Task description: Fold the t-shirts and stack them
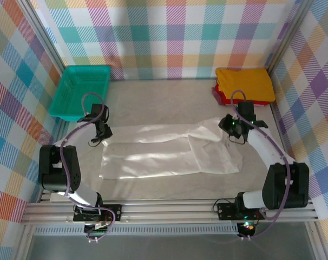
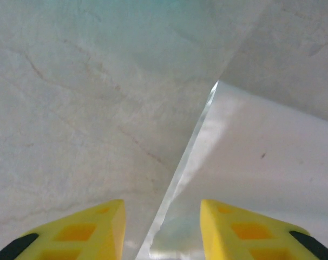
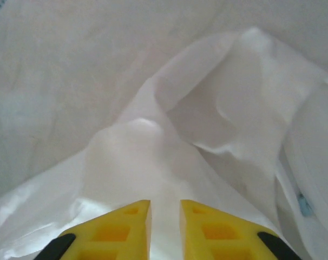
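Centrally, the white t-shirt (image 1: 153, 154) covers the grey table (image 1: 164, 100) between plaid walls (image 1: 180, 38); left fingers (image 2: 83, 233) wide, right fingers (image 3: 120, 227) narrow.

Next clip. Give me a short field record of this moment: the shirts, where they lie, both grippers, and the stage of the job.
white t-shirt: spread in the middle, wrinkled, right part looks folded over
yellow t-shirt: folded, lying on the red t-shirt, far right corner
teal basket: far left corner
left gripper: jaws apart over the white shirt's left edge, holding nothing
right gripper: jaws narrowly apart over bunched white cloth; grip unclear
stage: white shirt not yet stacked
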